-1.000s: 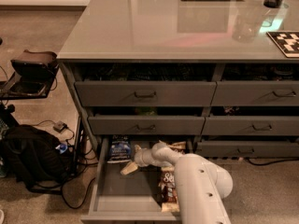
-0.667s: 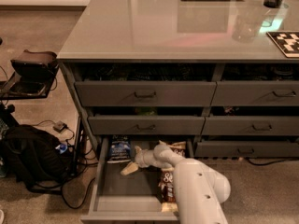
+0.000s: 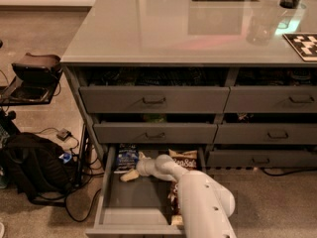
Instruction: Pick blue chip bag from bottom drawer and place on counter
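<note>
Down in the open bottom drawer, the gripper hangs with fingers spread, the blue chip bag just at its eleven o'clock. A Sea Salt bag lies at two o'clock; the arm hides the drawer's right side and most of another bag there.
</note>
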Controlling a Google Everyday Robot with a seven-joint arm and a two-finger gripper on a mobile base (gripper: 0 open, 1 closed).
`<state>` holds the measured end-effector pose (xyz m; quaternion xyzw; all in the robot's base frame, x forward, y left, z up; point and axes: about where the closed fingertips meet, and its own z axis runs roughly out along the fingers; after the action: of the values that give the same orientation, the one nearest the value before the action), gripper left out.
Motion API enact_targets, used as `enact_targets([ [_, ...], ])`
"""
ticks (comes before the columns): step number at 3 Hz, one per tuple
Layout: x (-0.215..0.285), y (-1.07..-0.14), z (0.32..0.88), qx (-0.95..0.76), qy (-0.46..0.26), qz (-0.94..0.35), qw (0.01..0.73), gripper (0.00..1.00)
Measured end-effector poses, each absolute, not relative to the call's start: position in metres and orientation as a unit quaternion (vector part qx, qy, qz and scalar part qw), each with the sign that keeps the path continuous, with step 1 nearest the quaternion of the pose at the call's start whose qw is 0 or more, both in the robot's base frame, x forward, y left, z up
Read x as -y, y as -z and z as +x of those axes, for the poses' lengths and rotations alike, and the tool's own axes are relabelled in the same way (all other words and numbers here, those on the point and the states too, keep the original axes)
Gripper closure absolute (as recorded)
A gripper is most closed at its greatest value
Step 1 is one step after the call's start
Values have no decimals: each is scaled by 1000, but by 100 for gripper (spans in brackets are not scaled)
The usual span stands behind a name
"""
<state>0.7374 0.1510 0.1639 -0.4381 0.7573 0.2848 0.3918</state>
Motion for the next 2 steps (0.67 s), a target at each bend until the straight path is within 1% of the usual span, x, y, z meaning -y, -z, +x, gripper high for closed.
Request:
enact_targets([
  [2,-182,-155,758,-785,-184,-431,405,0],
])
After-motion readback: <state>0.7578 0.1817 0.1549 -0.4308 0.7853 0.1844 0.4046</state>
